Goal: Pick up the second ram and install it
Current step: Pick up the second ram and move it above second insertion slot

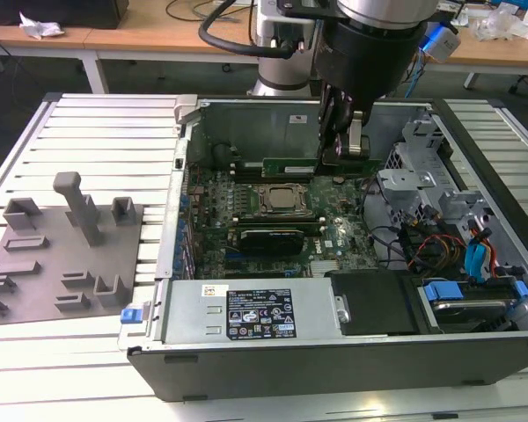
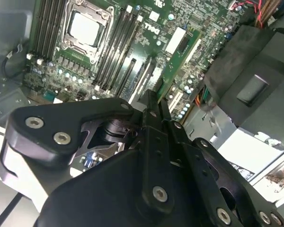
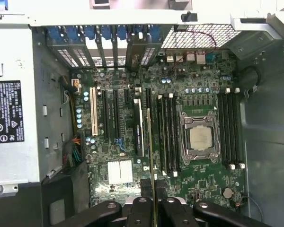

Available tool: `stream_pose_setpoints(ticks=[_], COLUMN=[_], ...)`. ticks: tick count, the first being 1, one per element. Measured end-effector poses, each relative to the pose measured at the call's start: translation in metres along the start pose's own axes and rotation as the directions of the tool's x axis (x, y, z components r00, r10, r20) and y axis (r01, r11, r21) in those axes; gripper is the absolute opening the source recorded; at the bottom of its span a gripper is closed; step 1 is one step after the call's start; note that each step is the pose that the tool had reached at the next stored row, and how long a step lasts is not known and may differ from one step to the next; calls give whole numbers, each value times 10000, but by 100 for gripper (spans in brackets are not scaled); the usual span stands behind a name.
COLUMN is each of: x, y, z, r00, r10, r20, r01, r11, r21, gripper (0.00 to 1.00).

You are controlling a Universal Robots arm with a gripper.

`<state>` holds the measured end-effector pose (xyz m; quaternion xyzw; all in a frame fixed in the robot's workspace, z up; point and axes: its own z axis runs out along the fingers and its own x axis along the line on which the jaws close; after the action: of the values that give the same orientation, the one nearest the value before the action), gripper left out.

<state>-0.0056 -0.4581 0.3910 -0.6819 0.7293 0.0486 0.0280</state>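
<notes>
**Memory stick held edge-on above an open computer's board**

The arm's gripper (image 3: 153, 204) is clenched on the second ram (image 3: 150, 156), which in the first wrist view shows as a thin green strip seen along its edge, running from between the fingers (image 3: 141, 208) out over the motherboard (image 3: 199, 187). In the second wrist view the same strip (image 2: 179, 52) juts forward from the black gripper (image 2: 154, 101), its green face with a dark chip facing the camera. In the exterior view the gripper (image 1: 350, 145) hangs inside the open computer case (image 1: 334, 360), toward the case's far wall, with the green strip (image 1: 290, 167) held level and lengthwise just beside it, above the processor socket (image 1: 277, 200).

The strip appears to hover over the board and not to sit in any of the black memory slots (image 3: 168, 132) beside the socket; how close it is to them cannot be told.

By its look the module is light, stiff and thin, and likely fragile: the board could crack if bent, and the chips and contact edge are best left untouched. The sound hold is the one seen here, the fingers pinching the flat faces near one end, leaving the long contact edge free.

On the slatted table, toward its edge at the exterior view's left, a grey plastic tray (image 1: 35, 264) with upright blocks lies well apart from the case.
</notes>
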Motion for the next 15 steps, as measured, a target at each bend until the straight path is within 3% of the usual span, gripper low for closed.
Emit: stream_pose_setpoints(ticks=[3,7,15], x=[-105,-141,-140], y=[-11,-24,-25], z=[77,185,199], r00=[9999,9999,9999], r10=[-3,0,-1], r20=[109,109,108], r01=[3,0,1], r11=[10000,10000,10000], r21=[-8,-17,-18], gripper=[14,14,14])
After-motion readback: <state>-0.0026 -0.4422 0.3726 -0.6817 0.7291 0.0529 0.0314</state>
